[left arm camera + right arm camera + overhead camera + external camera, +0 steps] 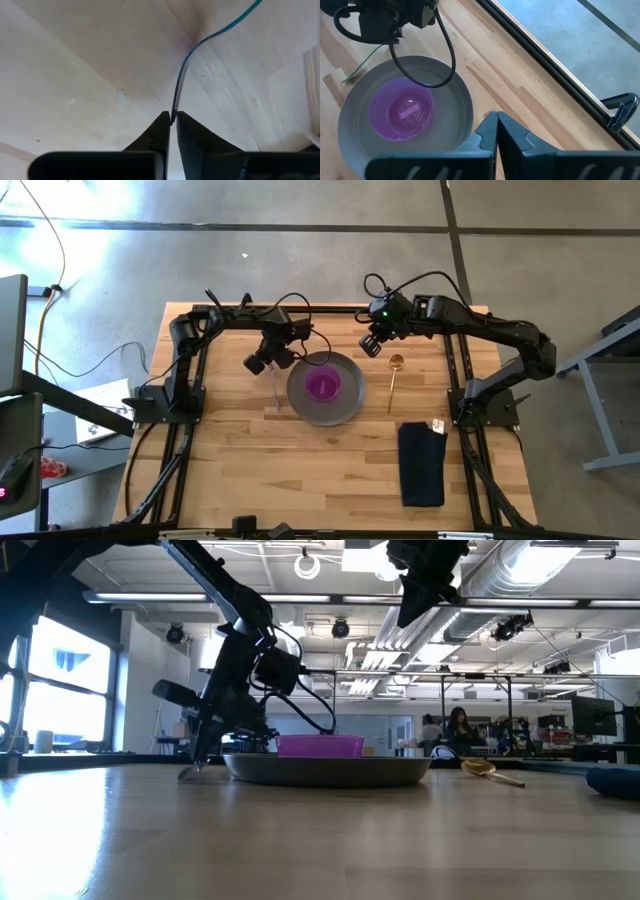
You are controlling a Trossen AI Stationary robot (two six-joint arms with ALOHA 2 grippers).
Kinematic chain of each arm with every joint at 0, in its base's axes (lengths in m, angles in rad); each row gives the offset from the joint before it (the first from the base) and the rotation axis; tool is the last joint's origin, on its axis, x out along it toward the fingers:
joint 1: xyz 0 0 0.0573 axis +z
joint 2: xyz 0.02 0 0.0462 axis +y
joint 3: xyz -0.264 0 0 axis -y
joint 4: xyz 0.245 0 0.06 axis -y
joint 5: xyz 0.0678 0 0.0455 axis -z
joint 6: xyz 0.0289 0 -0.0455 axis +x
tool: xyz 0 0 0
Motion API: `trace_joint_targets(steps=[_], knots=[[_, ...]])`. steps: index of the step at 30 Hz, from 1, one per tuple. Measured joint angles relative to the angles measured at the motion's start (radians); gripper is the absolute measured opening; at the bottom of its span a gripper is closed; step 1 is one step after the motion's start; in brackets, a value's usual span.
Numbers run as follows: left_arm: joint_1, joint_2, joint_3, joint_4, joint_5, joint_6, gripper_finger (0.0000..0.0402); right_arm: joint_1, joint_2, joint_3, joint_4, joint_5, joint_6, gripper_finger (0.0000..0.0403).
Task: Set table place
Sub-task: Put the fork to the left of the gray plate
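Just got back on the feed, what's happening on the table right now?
The robot is laying a place setting. The left gripper is opening slightly around the fork, down at the table just left of the plate. The purple bowl already sits in the plate, the spoon lies to the plate's right, and the napkin is farther right, toward the near edge. The right gripper hangs shut and empty above the table beyond the plate.
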Motion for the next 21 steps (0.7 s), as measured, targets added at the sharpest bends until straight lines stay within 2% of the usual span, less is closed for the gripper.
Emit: trace_joint_targets(steps=[9, 15, 18, 21], knots=[[0.000, -0.005, 0.000, -0.001, -0.007, -0.061, 0.0077, 0.000, 0.000, 0.000, -0.006, -0.010, -0.002, 0.0000], [0.000, -0.071, 0.000, -0.001, -0.004, -0.123, 0.0109, 0.000, 0.000, 0.000, -0.006, -0.036, -0.001, 0.0000], [-0.001, -0.133, 0.000, -0.004, 0.064, -0.222, 0.0114, 0.000, 0.000, 0.000, -0.006, -0.037, -0.002, 0.0000], [-0.023, -0.198, -0.001, -0.001, 0.122, -0.357, 0.0103, 0.000, 0.000, 0.000, -0.006, -0.040, -0.004, 0.0000]])
